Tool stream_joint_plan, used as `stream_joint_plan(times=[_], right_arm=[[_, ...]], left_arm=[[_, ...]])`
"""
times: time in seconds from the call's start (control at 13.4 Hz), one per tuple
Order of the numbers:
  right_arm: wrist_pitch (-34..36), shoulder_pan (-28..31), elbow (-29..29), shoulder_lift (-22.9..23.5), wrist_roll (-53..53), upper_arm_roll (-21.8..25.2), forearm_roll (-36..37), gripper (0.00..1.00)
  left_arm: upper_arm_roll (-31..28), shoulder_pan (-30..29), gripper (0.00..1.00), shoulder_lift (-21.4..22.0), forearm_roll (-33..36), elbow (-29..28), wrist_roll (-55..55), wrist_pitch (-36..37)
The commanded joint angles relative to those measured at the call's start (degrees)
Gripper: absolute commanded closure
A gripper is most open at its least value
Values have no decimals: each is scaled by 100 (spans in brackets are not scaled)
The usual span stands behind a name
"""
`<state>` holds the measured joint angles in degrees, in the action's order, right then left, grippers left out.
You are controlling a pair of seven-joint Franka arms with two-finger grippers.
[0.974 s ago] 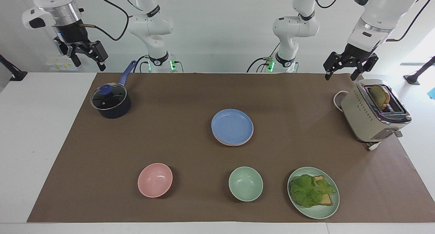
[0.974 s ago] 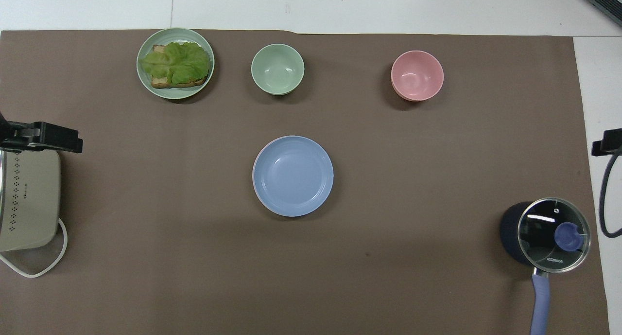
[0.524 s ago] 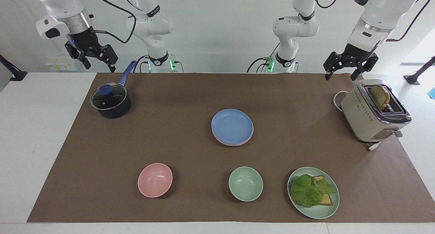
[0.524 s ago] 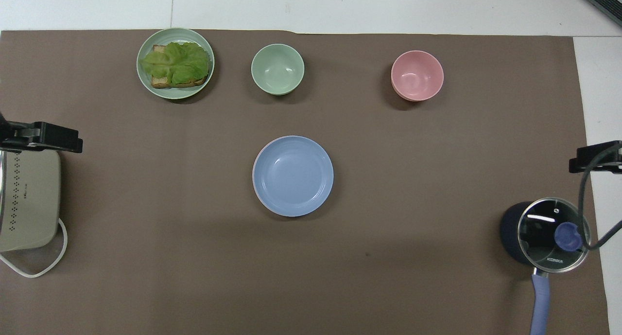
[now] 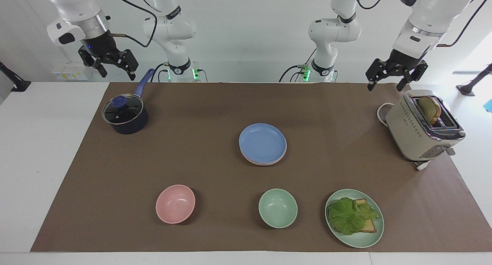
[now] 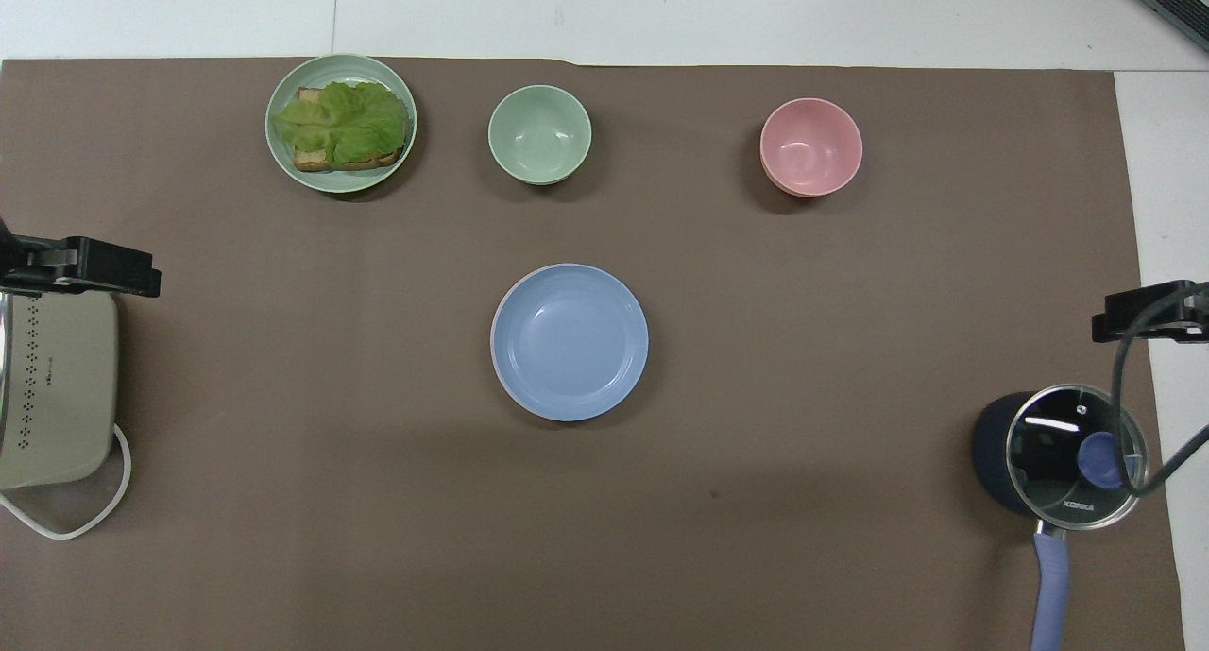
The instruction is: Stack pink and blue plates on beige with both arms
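Stack: We saw the blue plate (image 5: 263, 142) lying on top at the middle of the brown mat (image 5: 192, 149), with a pink plate (image 5: 265, 163) showing only as a thin rim under it.
Beige plate: We could not make out a beige plate; if it lay at the bottom of the pile, the two above hid it.
Left gripper: The left gripper (image 5: 386, 79) hung in the air with its fingers spread wide and nothing between them, over the mat's edge just beside the toaster (image 5: 423, 128).
Right gripper: The right gripper (image 5: 114, 67) was also spread wide and empty, raised over the edge of the mat near the saucepan (image 5: 125, 115), away from its blue handle.
Progress: We judged the stacking done or all but done, since both arms stood well apart from the pile.
Risk, pile: We thought the plates sat slightly off-centre, the pink rim peeping out on one side, so a nudge from a returning arm could slide the top plate off.
Risk, right arm: We feared that a low move here might clip the saucepan's handle or lid.
Risk, left arm: We judged that dropping straight down could strike the toaster or the toast (image 5: 429, 109) standing in its slot.
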<state>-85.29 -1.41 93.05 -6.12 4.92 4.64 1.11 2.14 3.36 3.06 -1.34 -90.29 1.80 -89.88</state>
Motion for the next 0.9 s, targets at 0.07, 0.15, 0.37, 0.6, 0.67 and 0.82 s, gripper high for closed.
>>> stream_joint_plan(times=[0.07, 0.15, 0.37, 0.6, 0.67, 0.82], right_arm=[[48, 105, -94, -3, -184, 11, -58, 0], [65, 88, -59, -29, -184, 11, -50, 0], [-5, 79, -67, -12, -184, 11, -24, 0], [13, 62, -50, -30, -175, 11, -23, 0], [13, 61, -41, -30, -175, 11, -23, 0], [22, 61, -32, -38, -175, 11, -32, 0]], left_arm=[[24, -55, 0, 81, 55, -41, -57, 84], [24, -55, 0, 81, 55, -41, -57, 84], [24, -55, 0, 81, 55, -41, -57, 84], [24, -55, 0, 81, 55, -41, -57, 84], [24, -55, 0, 81, 55, -41, -57, 84], [24, -55, 0, 81, 55, -41, -57, 84]])
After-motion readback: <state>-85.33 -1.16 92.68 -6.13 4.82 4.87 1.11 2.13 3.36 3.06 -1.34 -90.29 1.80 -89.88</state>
